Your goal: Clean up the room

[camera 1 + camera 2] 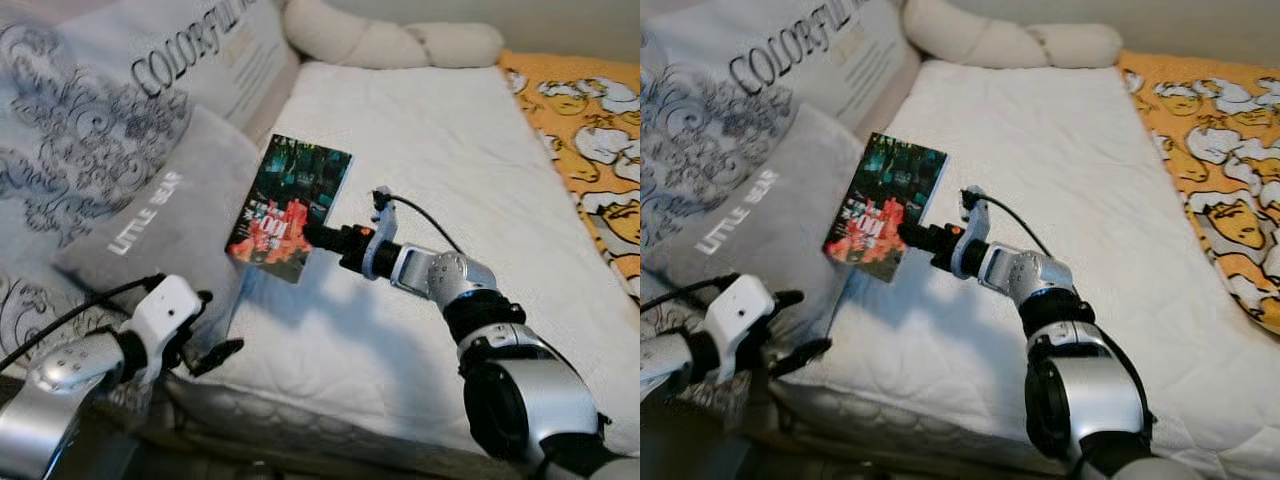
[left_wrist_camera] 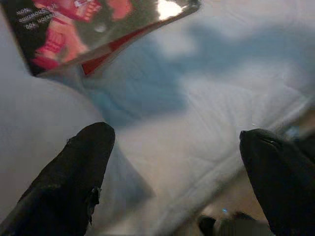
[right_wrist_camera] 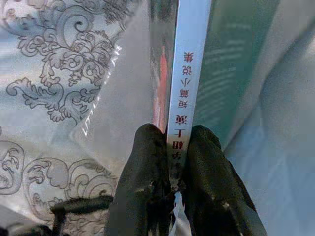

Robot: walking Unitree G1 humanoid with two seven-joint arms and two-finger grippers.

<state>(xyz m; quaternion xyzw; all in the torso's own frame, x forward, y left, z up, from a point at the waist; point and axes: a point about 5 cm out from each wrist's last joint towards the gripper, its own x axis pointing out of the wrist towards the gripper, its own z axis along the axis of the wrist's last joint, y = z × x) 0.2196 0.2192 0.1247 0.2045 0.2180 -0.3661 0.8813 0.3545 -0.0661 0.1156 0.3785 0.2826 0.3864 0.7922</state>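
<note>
A: Where is the book found?

B: It is clamped by its white spine between the jaws of the right gripper, lifted clear of the white mattress. Its dark cover with red print (a glossy one) is turned up toward the head camera.

A: What is seen beyond those jaws?

B: The grey pillow marked LITTLE BEAR is seen just past the book, and the larger patterned cushion behind that.

A: And the left gripper?

B: Its jaws are spread apart, nothing being held. It is kept raised above the mattress's near edge, beside the grey pillow. The book is seen ahead of its fingers, well apart from them.
</note>
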